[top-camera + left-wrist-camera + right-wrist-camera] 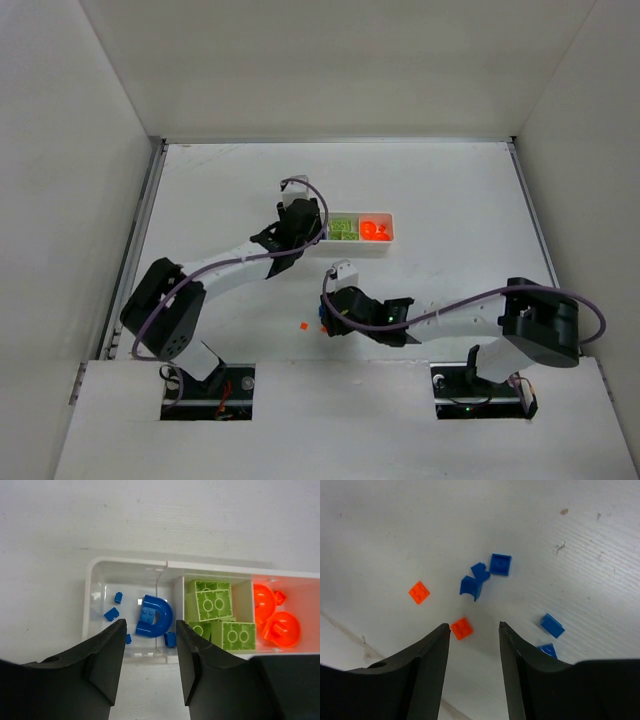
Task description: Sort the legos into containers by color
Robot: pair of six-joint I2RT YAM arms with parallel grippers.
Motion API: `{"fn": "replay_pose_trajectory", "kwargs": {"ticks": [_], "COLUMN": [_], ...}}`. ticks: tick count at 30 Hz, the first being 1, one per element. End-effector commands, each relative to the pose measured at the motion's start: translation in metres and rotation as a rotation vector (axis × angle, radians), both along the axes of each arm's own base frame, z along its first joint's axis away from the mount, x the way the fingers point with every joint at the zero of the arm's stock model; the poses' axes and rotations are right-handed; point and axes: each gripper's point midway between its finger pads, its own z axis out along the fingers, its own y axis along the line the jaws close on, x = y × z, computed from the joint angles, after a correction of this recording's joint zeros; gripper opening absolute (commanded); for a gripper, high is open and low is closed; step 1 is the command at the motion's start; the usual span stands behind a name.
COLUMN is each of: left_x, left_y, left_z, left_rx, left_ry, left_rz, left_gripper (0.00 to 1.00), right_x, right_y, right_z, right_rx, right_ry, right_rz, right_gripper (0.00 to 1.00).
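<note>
Table (450, 190): white, with white walls (70, 150) on three sides.
Tray (215, 566): near the middle of the table, well apart from every edge.
Compartments: blue legos at one end, green bricks (215, 602) in the middle, orange pieces (282, 630) at the other end.
Left jaws: half apart and empty, above the near wall of the blue compartment (89, 600). The blue arch (155, 616) lies inside and shows in the gap.
Right jaws: half apart and empty, low over the table. One orange lego (461, 628) lies at the mouth of the gap, beside one tip.
Loose legos: a second orange one (419, 592) off to the side, and blue ones (500, 564) beyond the tips.
Room: bare table beyond the tray. The loose legos lie close to the near edge.
</note>
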Motion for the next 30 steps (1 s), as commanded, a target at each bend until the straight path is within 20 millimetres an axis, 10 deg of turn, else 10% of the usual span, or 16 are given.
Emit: {"fn": "replay_pose_trajectory", "kwargs": {"ticks": [1,20,30], "left_x": [-0.011,-0.115,-0.139], "left_y": [0.006,0.081,0.09], "left_z": [0.039,-0.006,-0.025], "left_rx": [-0.06,-0.062,-0.079], "left_ry": [-0.09,-0.019,0.016], "left_rz": [0.002,0.066,0.049], "left_gripper": [0.42,0.4,0.42], "right_x": [0.015,0.031,0.04], "right_y": [0.027,0.027,0.028], "right_z": [0.02,-0.02,0.044], "right_rx": [0.06,-0.08,0.05], "right_ry": [-0.053,-0.035,-0.093], "right_rz": [-0.009,-0.131,-0.124], "right_gripper": [0.5,0.28,0.24]}}
